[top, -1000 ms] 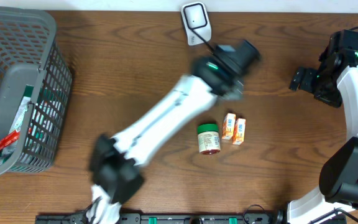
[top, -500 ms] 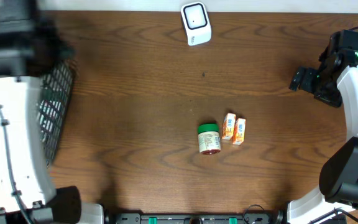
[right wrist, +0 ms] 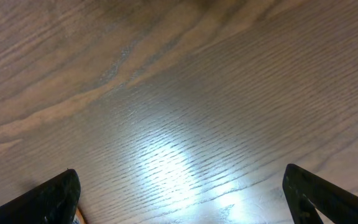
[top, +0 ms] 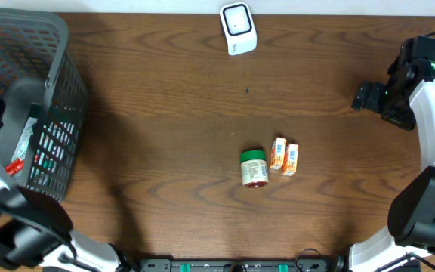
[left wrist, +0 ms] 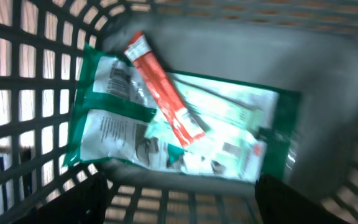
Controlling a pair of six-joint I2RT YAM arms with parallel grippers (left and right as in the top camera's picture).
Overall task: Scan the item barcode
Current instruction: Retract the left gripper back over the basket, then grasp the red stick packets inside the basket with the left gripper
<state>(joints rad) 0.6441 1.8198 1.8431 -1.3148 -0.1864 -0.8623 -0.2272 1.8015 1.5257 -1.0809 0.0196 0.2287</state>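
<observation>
I saw the left gripper (left wrist: 191,200) jaws apart, gripping nothing, inside the grey basket (left wrist: 17,93). The green-white packet (left wrist: 229,130) lay just ahead of them, with a red sachet (left wrist: 163,93) across it. Right gripper (right wrist: 191,199) jaws were wide apart over the wooden table (right wrist: 179,93). The scanner (top: 238,29) sat far from both. Couldn't read any barcode, the wrist view was blurred.

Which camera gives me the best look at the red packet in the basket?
Left wrist: the red packet lies diagonally across a green pouch, nearly full length visible, slightly blurred. Overhead shows only a small part of it inside the basket. Right wrist shows only table.
</observation>
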